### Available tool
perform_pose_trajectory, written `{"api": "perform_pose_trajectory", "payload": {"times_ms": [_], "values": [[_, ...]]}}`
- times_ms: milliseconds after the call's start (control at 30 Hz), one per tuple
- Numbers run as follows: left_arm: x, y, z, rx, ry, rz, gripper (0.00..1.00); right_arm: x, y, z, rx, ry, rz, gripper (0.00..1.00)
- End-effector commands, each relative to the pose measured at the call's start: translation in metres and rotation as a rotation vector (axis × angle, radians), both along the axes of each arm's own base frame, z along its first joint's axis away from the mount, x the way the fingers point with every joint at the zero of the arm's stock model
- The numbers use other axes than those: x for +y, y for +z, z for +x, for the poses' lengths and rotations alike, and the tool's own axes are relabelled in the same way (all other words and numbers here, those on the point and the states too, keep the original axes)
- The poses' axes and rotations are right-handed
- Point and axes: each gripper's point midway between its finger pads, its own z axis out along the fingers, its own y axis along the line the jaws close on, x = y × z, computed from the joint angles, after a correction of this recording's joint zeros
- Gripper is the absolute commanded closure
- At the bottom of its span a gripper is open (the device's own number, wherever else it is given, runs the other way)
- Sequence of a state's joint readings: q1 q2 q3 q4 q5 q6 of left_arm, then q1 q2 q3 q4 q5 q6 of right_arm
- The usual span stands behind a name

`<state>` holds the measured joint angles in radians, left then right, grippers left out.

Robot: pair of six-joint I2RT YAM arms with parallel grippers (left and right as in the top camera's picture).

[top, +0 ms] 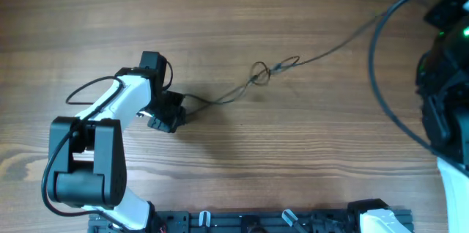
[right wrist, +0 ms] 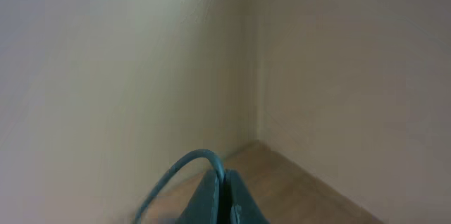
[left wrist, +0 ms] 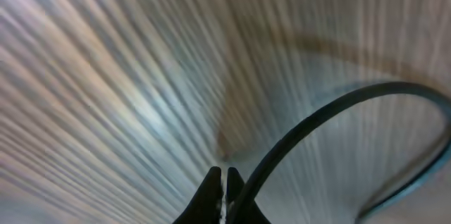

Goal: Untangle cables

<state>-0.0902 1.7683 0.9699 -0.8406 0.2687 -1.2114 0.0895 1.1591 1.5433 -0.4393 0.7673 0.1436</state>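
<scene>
A thin black cable (top: 220,101) lies across the wooden table, with a small knot (top: 260,74) and loops near the middle. From there it rises toward the upper right. My left gripper (top: 178,110) sits low at the cable's left end. In the blurred left wrist view it (left wrist: 223,176) is shut, and the cable (left wrist: 310,122) arcs away from beside its right finger. My right gripper (right wrist: 224,176) is raised at the far right and shut on the cable (right wrist: 184,164), which curves out from between its tips. Its arm (top: 445,13) shows at the overhead view's top right corner.
A thicker black arm cable (top: 375,57) curves down the right side of the table. The left arm's base (top: 171,220) stands at the lower left. A black rail (top: 249,222) runs along the front edge. The right wrist view faces a pale wall (right wrist: 338,62).
</scene>
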Motion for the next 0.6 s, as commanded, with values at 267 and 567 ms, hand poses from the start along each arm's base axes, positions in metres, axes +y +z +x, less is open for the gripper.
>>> {"api": "perform_pose_trajectory", "payload": {"times_ms": [267, 567], "values": [[0.024, -0.004, -0.013, 0.046, -0.041, 0.123, 0.96, -0.065, 0.031, 0.102, -0.102, -0.021, -0.364, 0.96], [0.023, -0.004, -0.011, 0.041, -0.024, 0.128, 0.96, -0.068, 0.075, 0.111, -0.437, 0.059, -0.219, 0.96]]}}
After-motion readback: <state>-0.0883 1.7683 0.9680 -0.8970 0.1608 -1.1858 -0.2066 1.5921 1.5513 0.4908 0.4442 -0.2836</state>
